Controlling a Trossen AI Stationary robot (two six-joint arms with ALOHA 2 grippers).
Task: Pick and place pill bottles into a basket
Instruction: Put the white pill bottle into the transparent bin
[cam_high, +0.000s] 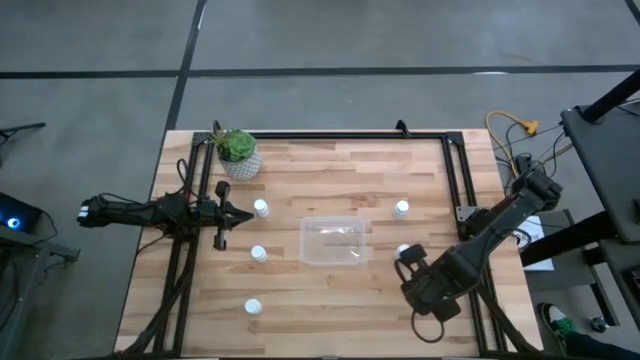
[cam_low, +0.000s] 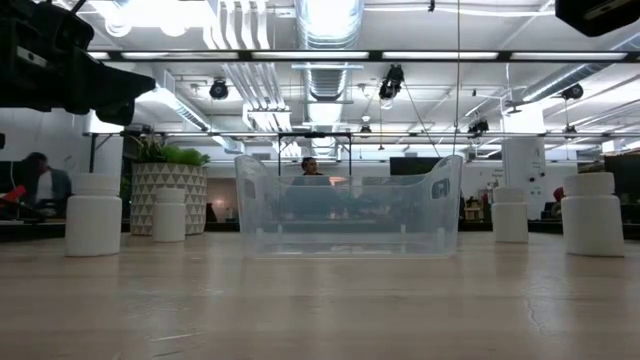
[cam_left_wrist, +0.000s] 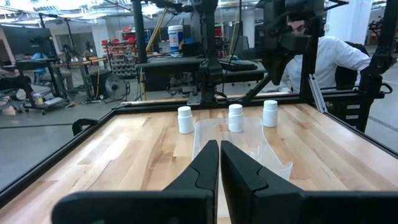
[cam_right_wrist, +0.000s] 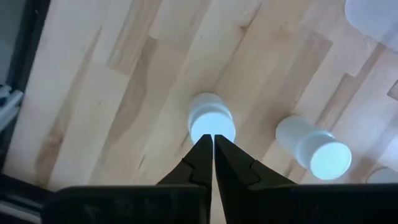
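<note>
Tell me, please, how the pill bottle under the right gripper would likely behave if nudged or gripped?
The pill bottle stands upright, narrow, so a sideways nudge may tip it. Being cylindrical, it would probably roll on the table once knocked onto its side. Its smooth cap looks slippery for the shut right gripper.

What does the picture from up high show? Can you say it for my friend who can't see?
A wooden table seen from above has a clear basket, apparently empty, at its middle, with five white pill bottles visible standing around it. The right gripper hangs above one bottle near the basket's right side, while the left gripper waits at the left, beside a potted plant.
</note>
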